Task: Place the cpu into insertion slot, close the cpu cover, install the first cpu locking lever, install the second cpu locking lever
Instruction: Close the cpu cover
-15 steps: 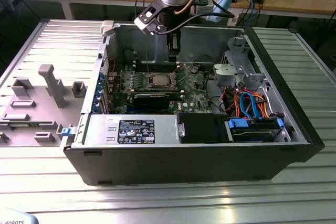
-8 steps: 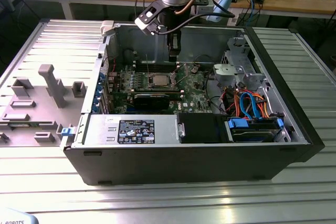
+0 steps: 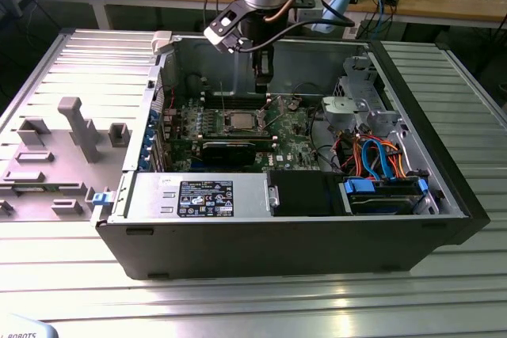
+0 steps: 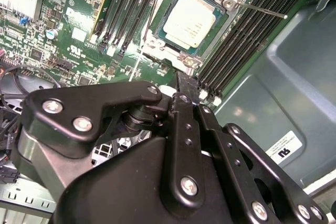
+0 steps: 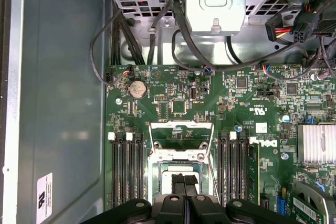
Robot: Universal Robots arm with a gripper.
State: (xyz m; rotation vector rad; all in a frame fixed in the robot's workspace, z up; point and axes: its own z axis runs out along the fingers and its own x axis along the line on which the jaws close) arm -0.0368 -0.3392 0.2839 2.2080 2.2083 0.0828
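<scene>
The cpu (image 4: 190, 21), a square chip with a silver top, lies in the insertion slot (image 5: 179, 157) on the green board inside the open computer case (image 3: 285, 235). The cpu cover (image 4: 224, 18) stands open at an angle beside the chip. A thin metal locking lever (image 4: 262, 10) stands upright from one corner of the socket. My gripper (image 5: 184, 178) hangs just above the socket's edge, fingers together with nothing between them. In the exterior view the gripper (image 3: 263, 85) stands upright over the board, slightly behind the cpu (image 3: 240, 121).
Black memory slots (image 5: 233, 166) flank the socket on both sides. A finned heatsink (image 5: 316, 142) sits on the board, and a metal drive cage (image 3: 364, 104) and coloured cables (image 3: 380, 160) fill the exterior view's right. A grey fixture tray (image 3: 63, 148) lies outside the case.
</scene>
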